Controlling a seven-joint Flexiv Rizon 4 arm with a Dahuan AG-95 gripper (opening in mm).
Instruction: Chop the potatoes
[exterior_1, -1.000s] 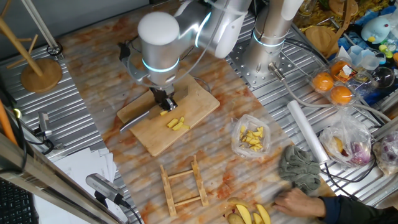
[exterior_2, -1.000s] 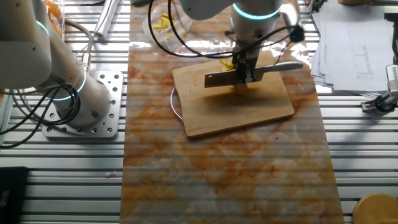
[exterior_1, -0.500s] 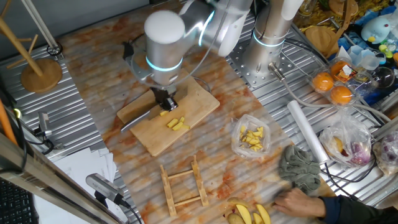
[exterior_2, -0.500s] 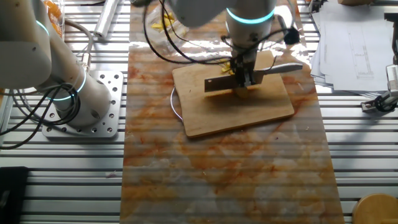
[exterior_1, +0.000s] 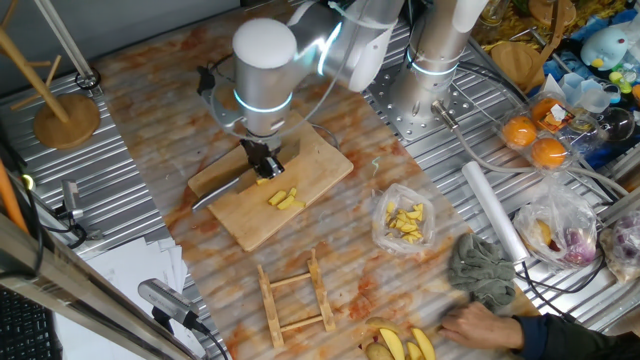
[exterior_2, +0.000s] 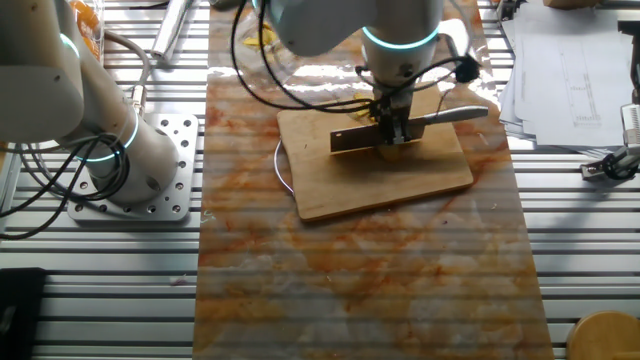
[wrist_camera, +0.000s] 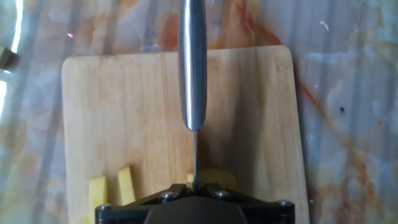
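I hold a knife (exterior_2: 400, 127) in my jaws (exterior_1: 264, 168), clenched on the spine of its blade, over the wooden cutting board (exterior_1: 300, 215). In the hand view the knife's steel handle (wrist_camera: 192, 62) runs straight away from me toward the far edge of the cutting board (wrist_camera: 137, 112), and the thin blade edge drops out of sight under my jaws. In the other fixed view the dark blade lies flat-on to the camera, its handle pointing right.

The potatoes (exterior_1: 283, 198) are on the board. A small cluster of short yellow sticks lies just to the near right of my jaws in one fixed view, and one more piece sits directly under the blade. In the hand view two sticks (wrist_camera: 112, 188) stand side by side to the left of the blade, and a rounded pale piece shows just right of it, partly hidden by my body. Whether the blade touches that piece I cannot tell.

The board rests on a marbled orange-and-white mat (exterior_2: 350, 270) on the ribbed metal surface (exterior_1: 150, 260). Further right on the mat is a clear plastic bag of yellow chunks (exterior_1: 404, 221), and nearer the camera a small wooden rack (exterior_1: 295, 293). A grey cloth (exterior_1: 482, 268) lies at the right, with a person's hand (exterior_1: 480, 325) beside it.
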